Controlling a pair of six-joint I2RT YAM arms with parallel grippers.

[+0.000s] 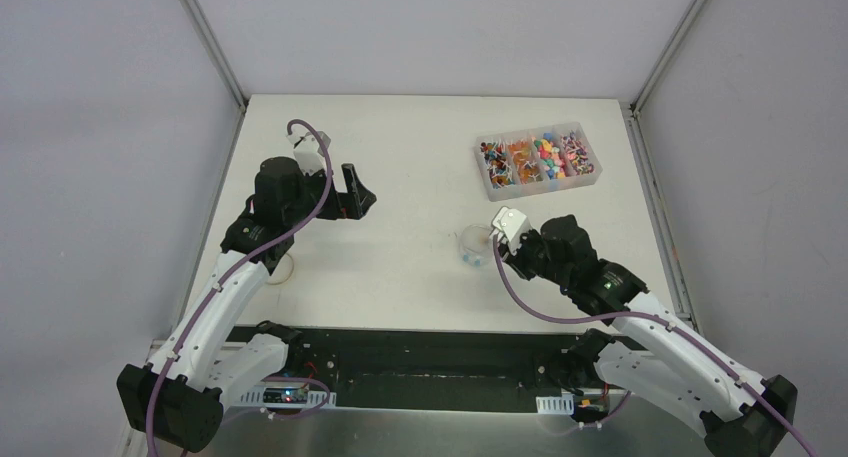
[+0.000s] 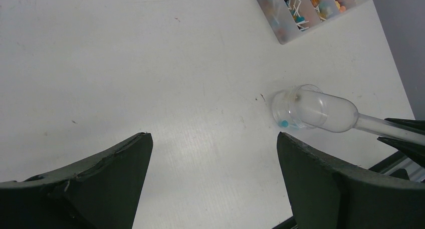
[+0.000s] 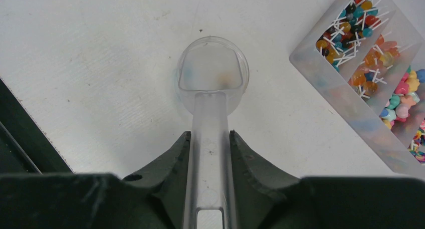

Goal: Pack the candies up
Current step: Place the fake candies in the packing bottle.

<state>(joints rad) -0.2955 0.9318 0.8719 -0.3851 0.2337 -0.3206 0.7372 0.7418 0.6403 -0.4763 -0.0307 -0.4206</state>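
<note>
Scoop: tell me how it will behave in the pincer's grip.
The scoop looks like thin clear plastic, so probably light and stiff. Its smooth narrow handle, clamped in the right pincer, may slip or twist if tilted fast.

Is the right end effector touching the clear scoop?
Touching. The right wrist view shows the right end effector clamped on the scoop handle, no gap.

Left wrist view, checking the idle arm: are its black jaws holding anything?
No, the left gripper stands wide open, only white table between its jaws.
</note>
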